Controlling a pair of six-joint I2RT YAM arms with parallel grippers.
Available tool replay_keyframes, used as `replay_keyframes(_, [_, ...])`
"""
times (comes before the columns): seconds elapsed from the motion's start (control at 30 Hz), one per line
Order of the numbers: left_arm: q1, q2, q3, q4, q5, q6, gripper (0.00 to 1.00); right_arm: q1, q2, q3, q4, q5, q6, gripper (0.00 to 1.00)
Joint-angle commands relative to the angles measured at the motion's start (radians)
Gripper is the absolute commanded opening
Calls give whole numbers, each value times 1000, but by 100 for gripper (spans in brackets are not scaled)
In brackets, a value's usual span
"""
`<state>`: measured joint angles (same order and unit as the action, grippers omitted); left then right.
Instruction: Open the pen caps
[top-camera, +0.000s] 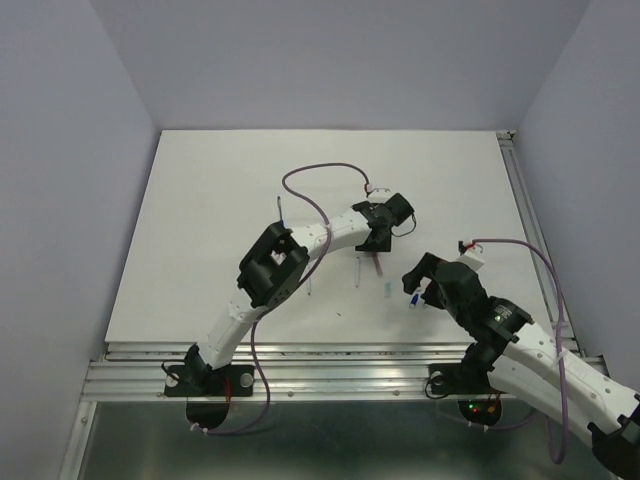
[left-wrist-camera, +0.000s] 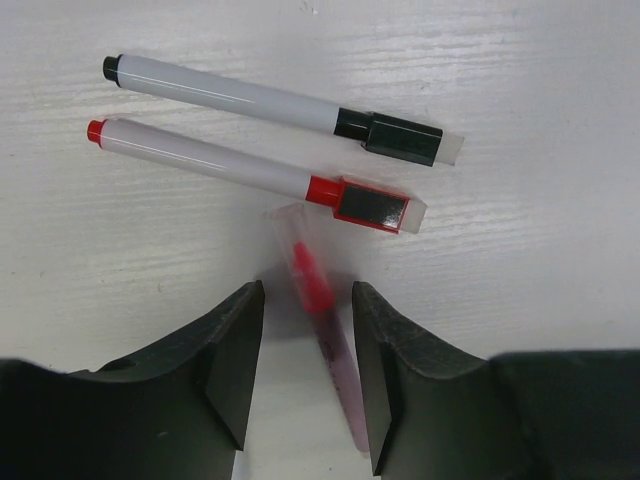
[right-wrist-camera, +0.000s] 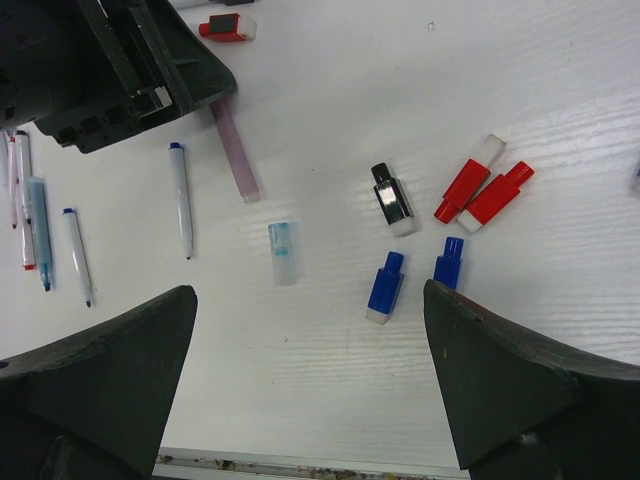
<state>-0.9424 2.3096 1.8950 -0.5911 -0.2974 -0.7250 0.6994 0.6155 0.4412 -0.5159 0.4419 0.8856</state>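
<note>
Here, on the table (top-camera: 200, 200), the left gripper (left-wrist-camera: 305, 330) stands half open astride a red pen (left-wrist-camera: 318, 300), jaws not yet touching it. The right gripper (right-wrist-camera: 310, 290) hangs wide open over loose pen caps (right-wrist-camera: 462, 190) toward the near edge. It is probably best to centre the jaws and clamp the barrel squarely, leaving its capped end clear.

The table (left-wrist-camera: 520, 300) was white with faint grey grain streaks. In the upper left of the left wrist view, the black-capped pen (left-wrist-camera: 270, 100) and the red-capped pen (left-wrist-camera: 240, 170) below it had white barrels. The translucent pen (left-wrist-camera: 320, 310) at lower centre was pinkish red. Right of centre in the right wrist view, the red caps (right-wrist-camera: 485, 192), blue caps (right-wrist-camera: 385, 288) and glossy black cap (right-wrist-camera: 392, 198) had whitish ends. The cables (top-camera: 320, 167) were purple.
</note>
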Motion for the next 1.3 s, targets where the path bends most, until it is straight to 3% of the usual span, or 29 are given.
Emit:
replay_keyframes(0.0, [1, 33, 42, -47, -40, -31, 51, -8, -11, -24, 30, 38, -10, 100])
replay_keyframes(0.2, [8, 47, 52, -85, -55, -51, 45, -6, -23, -29, 28, 44, -5, 100])
replay_keyframes(0.43, [7, 14, -17, -61, -46, -45, 17, -8, -34, -30, 30, 70, -2, 100])
replay_keyframes(0.67, [8, -29, -54, -29, -32, -42, 1, -8, -33, -33, 36, 54, -10, 100])
replay_keyframes(0.9, [13, -177, -97, 53, -42, -48, 0, -8, -46, -25, 65, -75, -66, 100])
replay_keyframes(1.07, [13, -413, -313, 223, -42, -93, 0, -8, -37, -74, 255, -380, -160, 100])
replay_keyframes(1.17, [13, -528, -428, 278, -52, -140, 0, -8, 47, -82, 396, -520, -154, 100])
replay_keyframes(1.27, [13, -624, -529, 310, -71, -185, 0, -6, 150, -56, 500, -578, -155, 99])
